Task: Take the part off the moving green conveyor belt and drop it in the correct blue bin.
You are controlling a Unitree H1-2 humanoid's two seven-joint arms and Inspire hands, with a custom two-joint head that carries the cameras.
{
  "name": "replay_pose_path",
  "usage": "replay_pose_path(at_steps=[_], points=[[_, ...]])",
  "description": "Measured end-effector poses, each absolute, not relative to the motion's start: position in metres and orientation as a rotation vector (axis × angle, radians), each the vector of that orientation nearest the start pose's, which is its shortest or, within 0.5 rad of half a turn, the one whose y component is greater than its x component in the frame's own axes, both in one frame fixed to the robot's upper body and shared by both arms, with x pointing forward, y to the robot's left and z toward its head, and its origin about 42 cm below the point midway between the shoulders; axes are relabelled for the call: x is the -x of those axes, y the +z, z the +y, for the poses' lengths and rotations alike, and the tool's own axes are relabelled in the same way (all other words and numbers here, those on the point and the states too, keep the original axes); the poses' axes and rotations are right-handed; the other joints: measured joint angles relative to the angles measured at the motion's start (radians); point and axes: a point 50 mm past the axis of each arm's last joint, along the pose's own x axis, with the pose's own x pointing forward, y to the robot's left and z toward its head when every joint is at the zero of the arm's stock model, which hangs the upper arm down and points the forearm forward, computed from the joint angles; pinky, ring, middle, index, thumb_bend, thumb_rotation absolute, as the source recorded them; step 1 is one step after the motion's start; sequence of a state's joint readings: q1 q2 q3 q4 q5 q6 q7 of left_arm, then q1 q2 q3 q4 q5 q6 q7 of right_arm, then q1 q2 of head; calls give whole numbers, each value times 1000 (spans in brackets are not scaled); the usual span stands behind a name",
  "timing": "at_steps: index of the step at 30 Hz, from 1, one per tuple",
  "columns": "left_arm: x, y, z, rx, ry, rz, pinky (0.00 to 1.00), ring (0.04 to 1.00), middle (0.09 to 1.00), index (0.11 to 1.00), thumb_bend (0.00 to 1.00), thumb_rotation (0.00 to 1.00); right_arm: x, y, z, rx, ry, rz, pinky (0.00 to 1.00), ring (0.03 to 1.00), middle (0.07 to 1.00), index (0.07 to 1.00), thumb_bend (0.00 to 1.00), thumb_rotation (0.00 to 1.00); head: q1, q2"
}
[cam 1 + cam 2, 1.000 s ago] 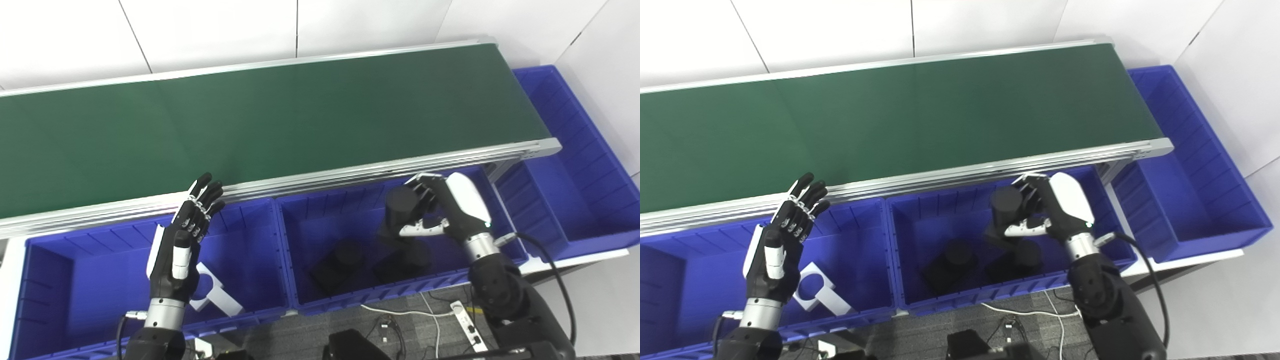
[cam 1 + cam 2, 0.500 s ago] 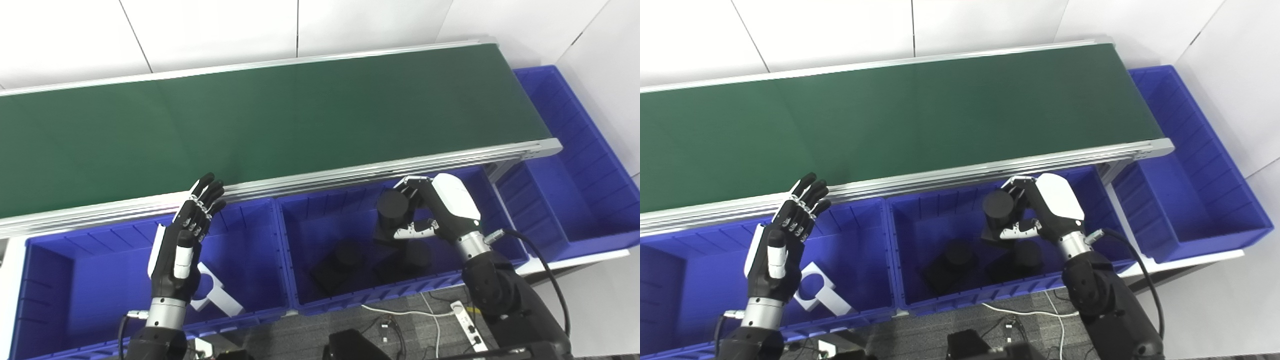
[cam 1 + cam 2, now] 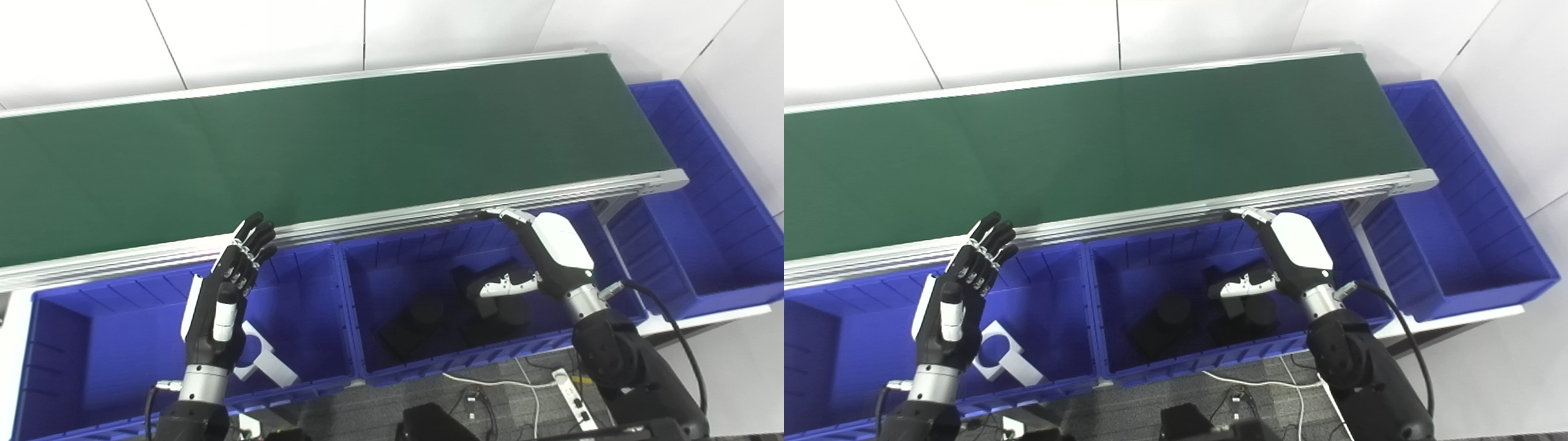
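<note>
The green conveyor belt (image 3: 318,153) carries no part. My right hand (image 3: 545,257) hovers open over the middle blue bin (image 3: 429,367), fingers spread and thumb out to the left, holding nothing. Below it three black parts lie in that bin: one (image 3: 468,278) just under the thumb, one (image 3: 422,312) to the left, one (image 3: 511,315) nearer me. My left hand (image 3: 226,288) stands open and upright over the left blue bin (image 3: 92,300), fingertips near the belt's front rail. A white part (image 3: 263,361) lies in the left bin, partly hidden behind that hand.
A third blue bin (image 3: 698,202) sits past the belt's right end. The belt's aluminium rail (image 3: 429,211) runs just beyond both hands. Cables and a power strip (image 3: 569,392) lie on the grey floor in front of the bins.
My right hand opened and let go of the black part, which dropped into the middle bin. The left hand has stayed still.
</note>
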State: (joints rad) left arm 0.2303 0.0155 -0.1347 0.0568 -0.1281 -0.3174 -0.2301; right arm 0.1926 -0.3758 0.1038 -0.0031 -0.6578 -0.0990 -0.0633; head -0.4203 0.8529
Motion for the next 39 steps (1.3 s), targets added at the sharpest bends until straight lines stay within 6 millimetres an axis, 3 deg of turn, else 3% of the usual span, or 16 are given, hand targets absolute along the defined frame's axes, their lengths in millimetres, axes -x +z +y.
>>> replay_pose_path(at_steps=[9, 12, 13, 16, 18, 21, 25, 27, 32, 39], points=[[-196, 48, 183, 122, -268, -49, 862, 890, 876, 890, 905, 909, -208, 76, -309, 921, 147, 10, 651, 741, 777, 752, 890, 392, 32, -6], [-195, 46, 183, 122, -267, -50, 858, 887, 873, 884, 914, 904, -207, 86, -294, 777, 138, -78, 686, 762, 775, 759, 774, 568, 95, -24], [-194, 44, 182, 122, -266, -52, 858, 887, 873, 884, 914, 904, -207, 89, -287, 723, 137, -112, 687, 763, 776, 759, 771, 575, 95, -25], [-192, 39, 180, 124, -266, -41, 862, 889, 876, 891, 893, 922, -207, 102, -267, 609, 140, -215, 712, 770, 784, 771, 746, 930, 135, -34], [-190, 35, 178, 125, -266, -41, 860, 887, 878, 893, 883, 928, -208, 112, -255, 531, 139, -290, 721, 777, 795, 781, 757, 982, 170, -46], [-190, 34, 176, 105, -268, -52, 854, 886, 883, 900, 872, 943, -209, 118, -237, 393, 151, -352, 801, 864, 867, 816, 798, 1000, 218, -64], [-188, 31, 175, 86, -269, -56, 862, 889, 888, 901, 865, 933, -209, 117, -211, 241, 189, -352, 877, 912, 896, 830, 818, 1000, 236, -72], [-187, 28, 175, 76, -272, -46, 875, 896, 895, 903, 855, 923, -210, 113, -199, 176, 208, -348, 897, 925, 907, 848, 826, 1000, 282, -90], [-186, 26, 174, 67, -277, -37, 890, 903, 904, 910, 826, 919, -216, 90, -178, 119, 261, -285, 892, 912, 904, 863, 840, 1000, 339, -107], [-184, 21, 168, 36, -285, -17, 894, 905, 900, 899, 776, 896, -211, 44, -169, 129, 287, -130, 910, 909, 896, 873, 789, 1000, 407, -114]])
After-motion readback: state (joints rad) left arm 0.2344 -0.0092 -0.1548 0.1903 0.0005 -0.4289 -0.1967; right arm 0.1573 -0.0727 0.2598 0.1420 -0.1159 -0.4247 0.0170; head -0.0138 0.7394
